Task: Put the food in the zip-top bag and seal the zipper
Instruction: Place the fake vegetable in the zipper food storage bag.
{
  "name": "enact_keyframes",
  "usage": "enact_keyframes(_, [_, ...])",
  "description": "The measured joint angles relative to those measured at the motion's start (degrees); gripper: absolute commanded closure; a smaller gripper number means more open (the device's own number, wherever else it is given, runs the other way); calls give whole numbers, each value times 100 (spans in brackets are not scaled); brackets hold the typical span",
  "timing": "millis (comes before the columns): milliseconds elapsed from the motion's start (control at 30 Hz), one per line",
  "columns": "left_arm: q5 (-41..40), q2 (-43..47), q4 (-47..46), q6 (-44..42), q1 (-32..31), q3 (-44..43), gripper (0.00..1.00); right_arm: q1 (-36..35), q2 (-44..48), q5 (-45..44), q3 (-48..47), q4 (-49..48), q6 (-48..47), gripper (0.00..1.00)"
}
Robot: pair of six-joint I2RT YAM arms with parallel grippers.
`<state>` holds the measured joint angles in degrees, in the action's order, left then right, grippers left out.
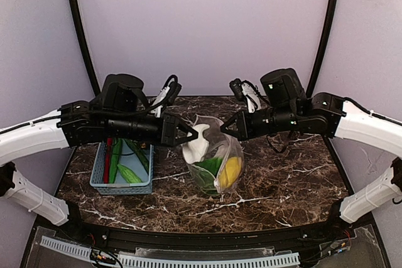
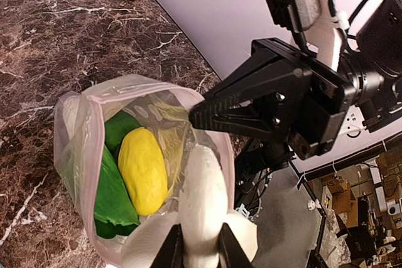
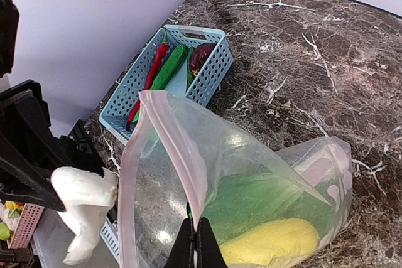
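The clear zip-top bag (image 1: pixel 217 164) stands mid-table with its mouth held open and raised. Inside lie the smooth green piece and the yellow oval piece (image 1: pixel 230 171); both also show in the left wrist view (image 2: pixel 110 183) (image 2: pixel 143 171). My right gripper (image 3: pixel 198 238) is shut on the pale pink zipper strip (image 3: pixel 169 149) at the mouth's edge. My left gripper (image 2: pixel 200 249) is shut on the white piece (image 2: pixel 202 196) and holds it at the bag's mouth, by the rim. In the top view the white piece (image 1: pixel 198 142) hangs above the mouth.
The light blue basket (image 1: pixel 99 174) stands left of the bag with green long pieces (image 1: pixel 129 174) and a red chilli (image 1: pixel 107 161); the right wrist view also shows a dark red fruit (image 3: pixel 202 54) in it. Dark marble table (image 1: pixel 295 180); walls close behind.
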<state>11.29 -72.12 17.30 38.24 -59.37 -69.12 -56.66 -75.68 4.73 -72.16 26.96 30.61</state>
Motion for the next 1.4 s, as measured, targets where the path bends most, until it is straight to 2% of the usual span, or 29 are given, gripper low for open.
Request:
enact_keyframes(500, [-496, -656, -610, 2, 0, -232, 83, 0, 39, 20, 39, -22, 35, 100])
enact_keyframes(1100, [-627, -892, -116, 4, -7, 42, 81, 0, 2, 20, -33, -20, 7, 100])
enact_keyframes(1200, [-758, -1010, 44, -11, -7, -55, 77, 0, -17, 20, -37, -20, 7, 100])
enact_keyframes(1300, [-863, -1185, 153, -42, -9, -214, 69, 0, -26, 20, -35, -20, 7, 100])
enact_keyframes(1400, [-925, -1364, 221, -105, -11, -365, 56, 0, -26, 20, -35, -20, 7, 100])
